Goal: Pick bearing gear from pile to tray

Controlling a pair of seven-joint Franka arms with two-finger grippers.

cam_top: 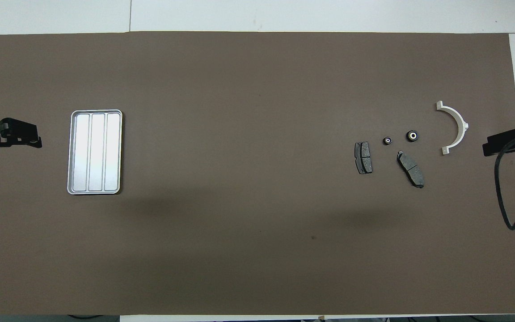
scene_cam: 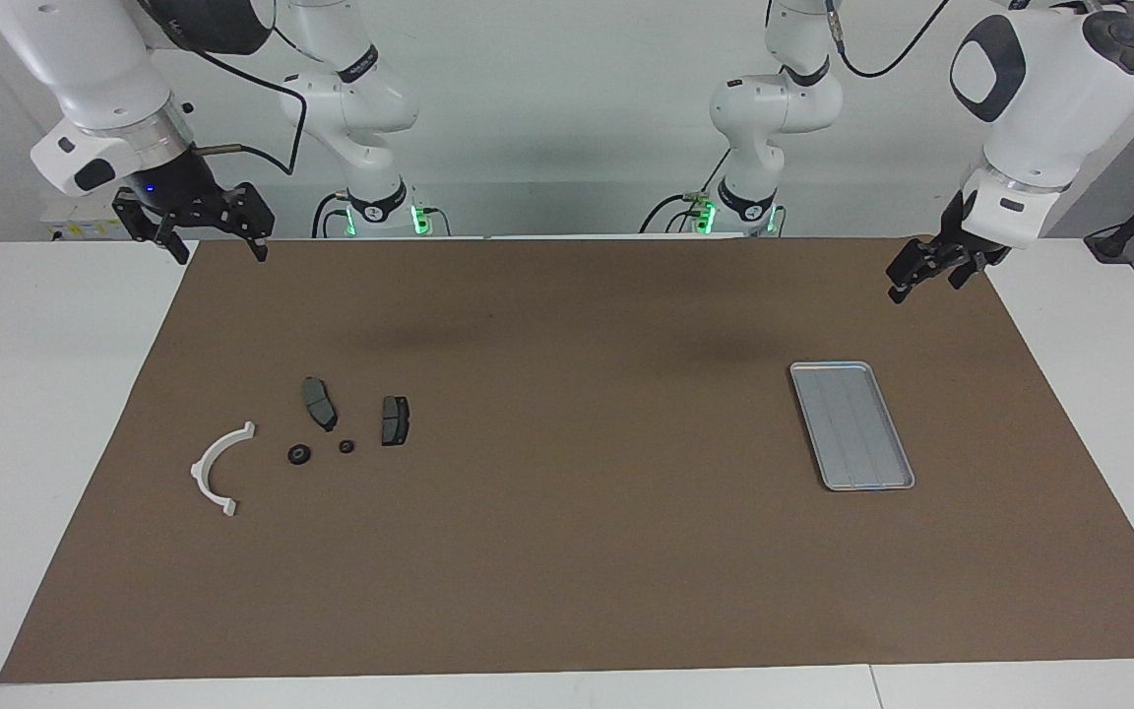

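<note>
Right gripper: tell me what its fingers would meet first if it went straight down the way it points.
Probably the white bracket. The right gripper hangs open high over the pile at the right arm's end, above the white bracket's end and close to the other pile parts; depth is uncertain.

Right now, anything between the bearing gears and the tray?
Nothing visible. The two small black round pieces lie in the pile at the right arm's end; bare brown mat runs from there to the empty tray. One brake pad sits just beside that line.
</note>
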